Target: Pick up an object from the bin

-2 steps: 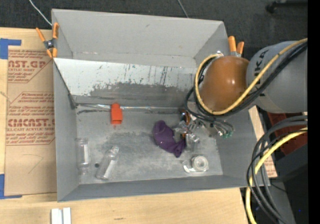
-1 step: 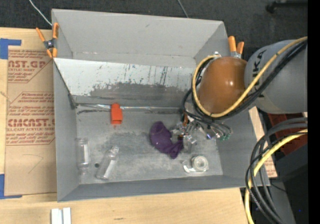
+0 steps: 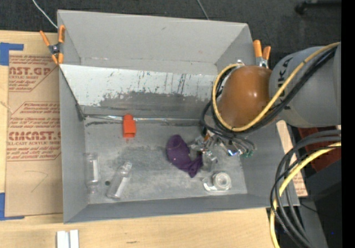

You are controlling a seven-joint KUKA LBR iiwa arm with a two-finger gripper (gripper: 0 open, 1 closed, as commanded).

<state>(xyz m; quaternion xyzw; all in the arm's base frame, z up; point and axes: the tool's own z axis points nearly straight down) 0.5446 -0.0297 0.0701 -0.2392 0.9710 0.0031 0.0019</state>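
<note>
My gripper reaches down at the right side of the bin floor, right against the right edge of a crumpled purple cloth. Its metal fingers sit at the cloth's edge, and whether they pinch it is hidden under the wrist. A clear tape roll lies just in front of the gripper, near the bin's front right corner.
A small orange block stands by the back wall at the left centre. Two clear plastic pieces lie at the front left: one upright tube and one tilted bottle-like piece. The arm's orange dome and cables overhang the bin's right side.
</note>
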